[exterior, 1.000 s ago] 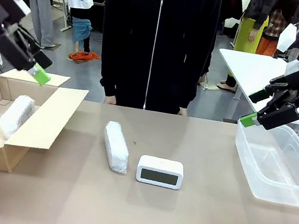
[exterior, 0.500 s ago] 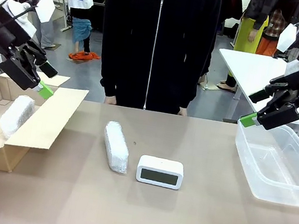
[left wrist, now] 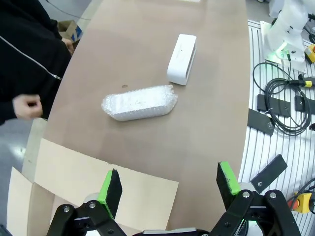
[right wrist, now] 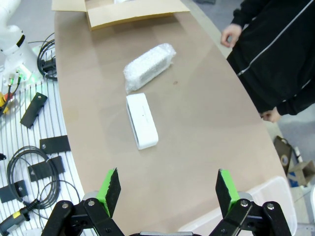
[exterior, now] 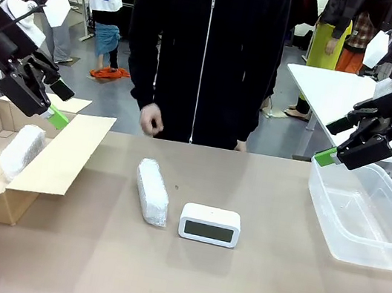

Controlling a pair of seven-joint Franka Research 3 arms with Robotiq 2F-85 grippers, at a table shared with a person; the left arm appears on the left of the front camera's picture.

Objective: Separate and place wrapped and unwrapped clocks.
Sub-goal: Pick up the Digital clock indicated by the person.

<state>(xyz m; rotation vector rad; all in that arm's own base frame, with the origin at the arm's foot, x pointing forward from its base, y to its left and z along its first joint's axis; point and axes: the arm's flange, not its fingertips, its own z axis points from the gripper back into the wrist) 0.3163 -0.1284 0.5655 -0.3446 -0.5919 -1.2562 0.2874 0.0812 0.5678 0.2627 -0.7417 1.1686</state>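
No legible text, brand or number anywhere — the clock (exterior: 210, 225) screen is dark.

Bundle (exterior: 152, 191) beside bare clock (exterior: 210, 225); second bundle (exterior: 21, 151) in box (exterior: 66, 159).

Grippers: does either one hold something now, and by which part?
Nothing is held. The left gripper and the right gripper both stand open, with nothing between their fingers.

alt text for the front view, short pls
A bubble-wrapped bundle and a bare white clock lie side by side mid-table before a person in black. A second bundle sits in the open cardboard box at left, a clear bin at right. Left gripper hovers above the box, right gripper above the bin's corner, jaws open.
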